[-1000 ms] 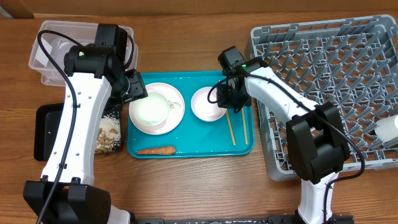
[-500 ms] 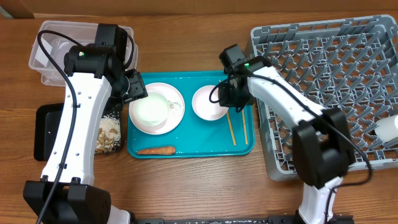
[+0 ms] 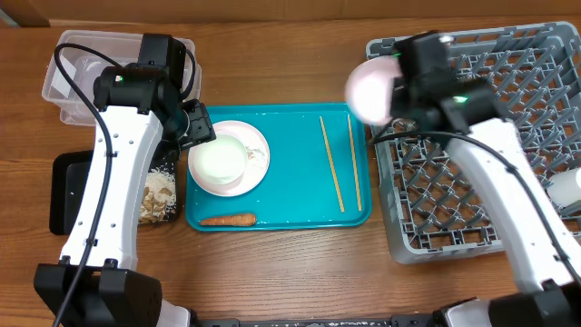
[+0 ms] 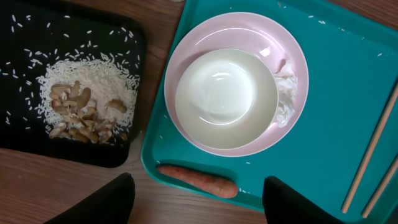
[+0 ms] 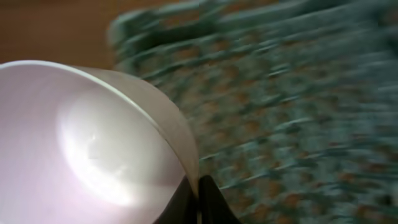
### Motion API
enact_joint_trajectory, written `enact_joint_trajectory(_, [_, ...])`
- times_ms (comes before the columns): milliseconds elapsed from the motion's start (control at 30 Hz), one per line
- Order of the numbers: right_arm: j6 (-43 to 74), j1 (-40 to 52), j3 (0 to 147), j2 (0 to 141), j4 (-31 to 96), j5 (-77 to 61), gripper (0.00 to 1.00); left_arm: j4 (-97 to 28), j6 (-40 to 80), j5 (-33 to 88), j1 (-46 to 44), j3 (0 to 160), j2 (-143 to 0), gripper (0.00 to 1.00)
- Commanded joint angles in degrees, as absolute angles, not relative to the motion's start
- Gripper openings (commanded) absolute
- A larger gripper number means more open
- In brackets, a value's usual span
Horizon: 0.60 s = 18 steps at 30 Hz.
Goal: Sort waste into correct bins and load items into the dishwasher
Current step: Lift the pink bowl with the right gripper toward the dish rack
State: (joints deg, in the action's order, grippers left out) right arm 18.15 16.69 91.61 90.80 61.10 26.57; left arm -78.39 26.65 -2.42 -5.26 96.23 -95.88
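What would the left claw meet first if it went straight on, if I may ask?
Likely the small bowl stacked on the plate, though depth from the left claw is unclear.

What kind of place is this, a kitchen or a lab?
Likely a robot test bench staged for dish clearing: two arms at a wooden table, a grey dish rack, a teal tray of used tableware, a clear tub and black tray for waste.

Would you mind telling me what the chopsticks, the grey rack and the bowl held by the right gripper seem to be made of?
Chopsticks: likely wood or bamboo; they are pale tan and matte.
Grey rack: moulded plastic, going by its uniform colour and open lattice.
Bowl: glossy pale pink with a bright highlight; ceramic or melamine, I cannot tell which.
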Motion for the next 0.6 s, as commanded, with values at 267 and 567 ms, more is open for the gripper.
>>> enact_joint_trajectory(267, [23.42,0.91,92.97,90.78,53.65,73.91,0.04,-77.52,27.03,-3.20,-5.26,97.25,-94.74,0.70])
enact_joint_trajectory(567, [19.09,-12.38,92.97,98.80,45.15,74.56,0.04,-77.56,27.05,-3.16,-5.32,97.25,-94.74,0.70])
